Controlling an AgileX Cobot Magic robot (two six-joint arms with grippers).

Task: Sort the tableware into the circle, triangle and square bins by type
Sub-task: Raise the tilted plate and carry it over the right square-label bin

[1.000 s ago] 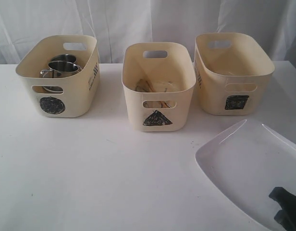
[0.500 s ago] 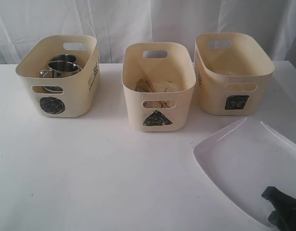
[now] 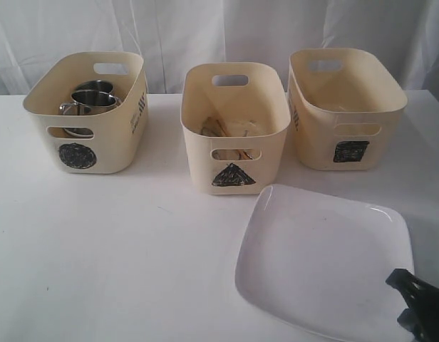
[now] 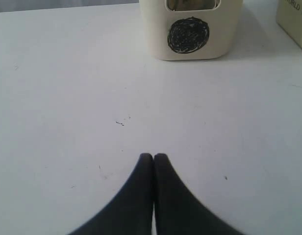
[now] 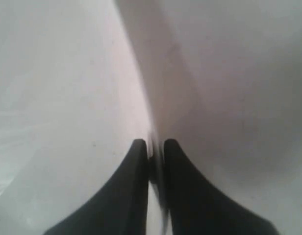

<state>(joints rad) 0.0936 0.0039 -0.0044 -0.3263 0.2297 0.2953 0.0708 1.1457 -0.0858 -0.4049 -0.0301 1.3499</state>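
Note:
The large white square plate point(image 3: 323, 260) hangs low over the table's front right, tilted. My right gripper point(image 3: 412, 306) is shut on its near right rim; in the right wrist view the plate's edge point(image 5: 141, 88) runs between the fingertips. The circle tub point(image 3: 88, 114) at the left holds two steel mugs point(image 3: 91, 100). The triangle tub point(image 3: 234, 128) in the middle holds wooden chopsticks point(image 3: 218, 129) and other pieces I cannot make out. The square tub point(image 3: 344, 107) stands at the right. My left gripper point(image 4: 153, 156) is shut on nothing, above bare table in front of the circle tub point(image 4: 190, 29).
The white table point(image 3: 134, 249) runs across the front and left. A white curtain hangs behind the three tubs. The edge of the triangle tub point(image 4: 293, 19) shows at a corner of the left wrist view.
The plate has swung left and come further into the exterior view, from half out of frame at the right to mostly in view in front of the triangle and square tubs. The right gripper shifted slightly.

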